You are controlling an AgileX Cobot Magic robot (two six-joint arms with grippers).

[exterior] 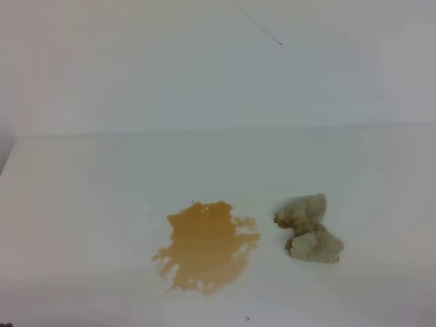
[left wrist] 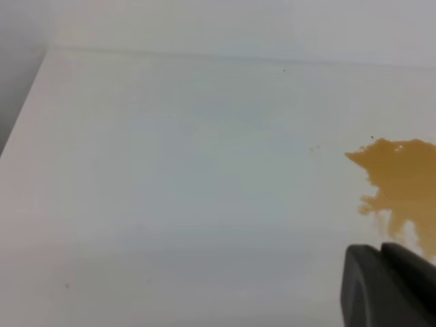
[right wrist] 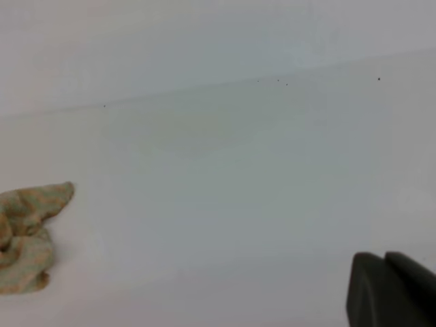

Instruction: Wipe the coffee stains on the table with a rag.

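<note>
The coffee stains lie toward the near middle of the bench: one orange-brown puddle, thin and glossy, rounded along its far edge and broken into ragged fingers and small splashes on its near and right sides. Just to its right, apart from the liquid, sits the rag, a lumpy wad of beige-grey cloth blotched with tan, pinched in the middle so it reads as two crumpled lobes. It looks soft and loosely folded, and it is dry-looking where it meets the bench.

The bench itself is plain, smooth and white, matte with a faint sheen, marked only by a few tiny dark specks. Its far edge meets a pale wall, equally bare, with a thin dark scratch high up. On the left the bench ends at a shadowed grey gap.

Neither arm shows from above. In the left wrist view only a dark, blurred corner of the left hand is visible, near the puddle's edge; I cannot tell how wide it stands. The right hand appears the same way, well right of the rag, fully closed and holding nothing.
</note>
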